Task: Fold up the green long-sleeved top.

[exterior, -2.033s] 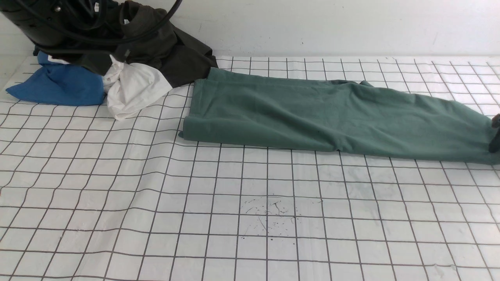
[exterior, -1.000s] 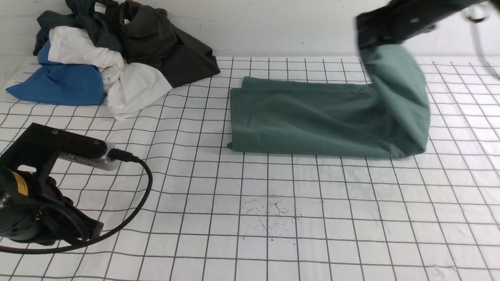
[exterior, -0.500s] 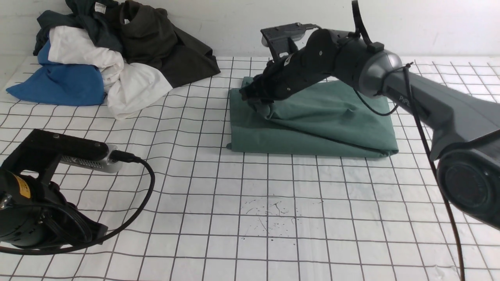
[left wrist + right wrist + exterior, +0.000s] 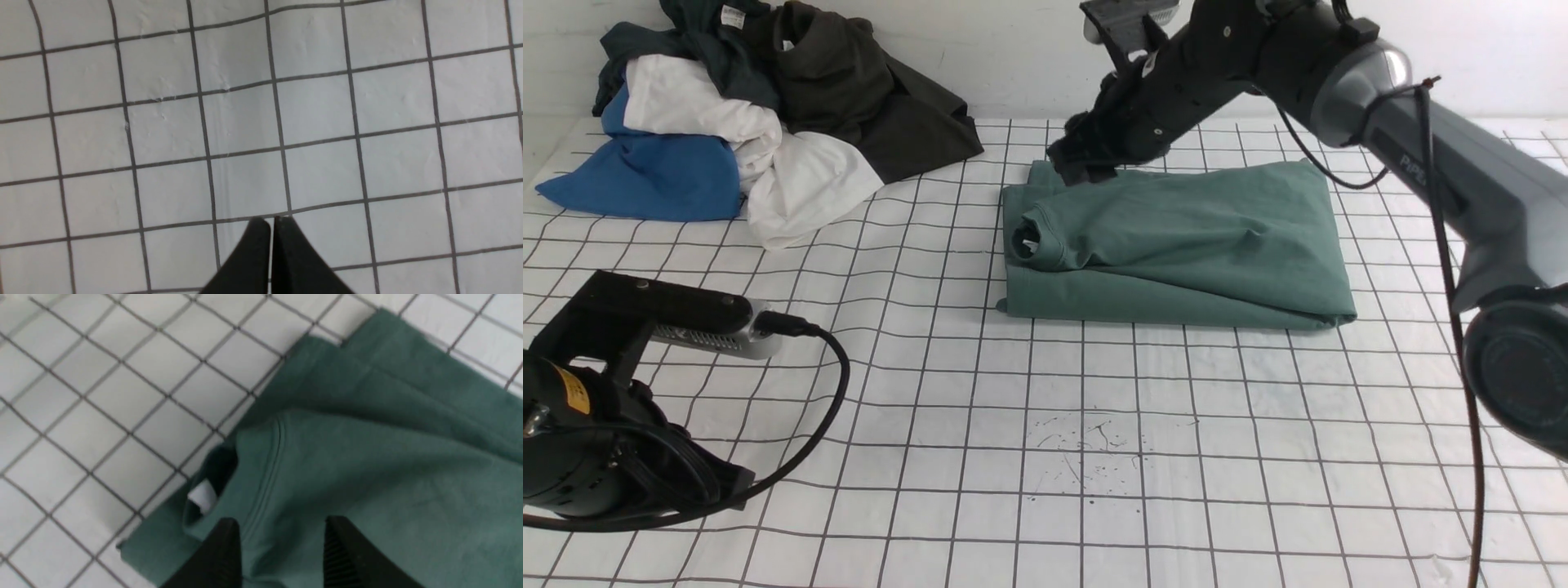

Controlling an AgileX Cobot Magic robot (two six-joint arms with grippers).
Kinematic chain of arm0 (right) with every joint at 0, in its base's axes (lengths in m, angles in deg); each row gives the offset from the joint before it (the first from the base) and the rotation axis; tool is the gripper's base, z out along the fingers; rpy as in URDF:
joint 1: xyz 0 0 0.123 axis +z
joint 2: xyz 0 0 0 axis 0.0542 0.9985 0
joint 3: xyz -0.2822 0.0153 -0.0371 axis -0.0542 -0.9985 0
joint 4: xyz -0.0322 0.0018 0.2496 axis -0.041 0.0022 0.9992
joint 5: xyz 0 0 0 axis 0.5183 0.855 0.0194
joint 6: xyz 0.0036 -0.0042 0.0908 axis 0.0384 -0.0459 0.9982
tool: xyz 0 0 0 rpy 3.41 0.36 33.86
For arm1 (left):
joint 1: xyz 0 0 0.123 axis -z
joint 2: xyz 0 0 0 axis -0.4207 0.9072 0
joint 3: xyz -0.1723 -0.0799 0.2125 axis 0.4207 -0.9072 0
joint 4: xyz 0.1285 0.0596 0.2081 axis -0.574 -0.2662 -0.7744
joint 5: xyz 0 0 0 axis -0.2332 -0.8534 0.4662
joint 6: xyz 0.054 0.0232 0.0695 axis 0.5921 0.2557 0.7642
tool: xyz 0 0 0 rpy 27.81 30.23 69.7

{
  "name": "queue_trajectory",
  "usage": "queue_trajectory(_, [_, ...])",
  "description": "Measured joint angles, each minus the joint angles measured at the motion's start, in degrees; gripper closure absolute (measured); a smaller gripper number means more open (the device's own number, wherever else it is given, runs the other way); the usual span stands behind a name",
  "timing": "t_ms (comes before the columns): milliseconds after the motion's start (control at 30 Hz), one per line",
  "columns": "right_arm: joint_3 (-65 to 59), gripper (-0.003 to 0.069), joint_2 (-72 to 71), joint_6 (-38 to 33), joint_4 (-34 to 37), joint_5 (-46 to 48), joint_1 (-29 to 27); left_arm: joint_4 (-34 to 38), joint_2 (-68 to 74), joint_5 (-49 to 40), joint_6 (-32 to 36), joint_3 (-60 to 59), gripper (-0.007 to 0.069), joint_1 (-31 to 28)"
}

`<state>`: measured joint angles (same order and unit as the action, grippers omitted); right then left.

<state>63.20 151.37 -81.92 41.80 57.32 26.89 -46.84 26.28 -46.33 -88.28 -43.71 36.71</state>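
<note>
The green long-sleeved top (image 4: 1176, 245) lies folded in two on the grid-marked table (image 4: 1094, 490), toward the back middle. Its ribbed neck with a white label (image 4: 1027, 237) faces left on the upper layer. My right gripper (image 4: 1080, 170) hovers well above the top's far left corner, open and holding nothing. In the right wrist view its fingers (image 4: 282, 522) stand apart above the green cloth (image 4: 367, 457), near the neck label (image 4: 202, 496). My left gripper (image 4: 271, 220) is shut and empty over bare table; the left arm (image 4: 605, 408) sits at the front left.
A heap of other clothes (image 4: 752, 106), blue, white and very dark, lies at the back left against the wall. The left arm's black cable (image 4: 833, 384) loops over the table. Faint ink specks (image 4: 1086, 449) mark the front middle.
The right gripper carried the top's right end over to the left, then opened and let it go. It has lifted up and back, and the upper layer has settled flat.
</note>
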Motion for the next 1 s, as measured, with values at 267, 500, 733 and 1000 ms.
queue_trajectory(267, [-9.32, 0.0664, -14.04, -3.35, -2.35, 7.74, -0.74, 1.04, -12.02, 1.80, 2.89, 2.08, 0.0631, 0.00])
queue_trajectory(500, [-27.19, 0.0673, -40.75, -3.42, -4.83, -0.29, -5.56, 0.03, -35.52, 14.43, 5.27, -7.03, 0.0631, 0.00])
queue_trajectory(733, [-50.97, 0.0673, -61.21, -6.81, -2.99, -7.32, -6.90, -0.62, -47.93, 25.70, 10.05, -19.14, 0.0631, 0.00])
queue_trajectory(1000, [-85.90, 0.0673, -84.85, -8.82, 2.95, -29.27, -6.90, -0.02, -52.63, 29.69, 10.08, -22.29, 0.0631, 0.00])
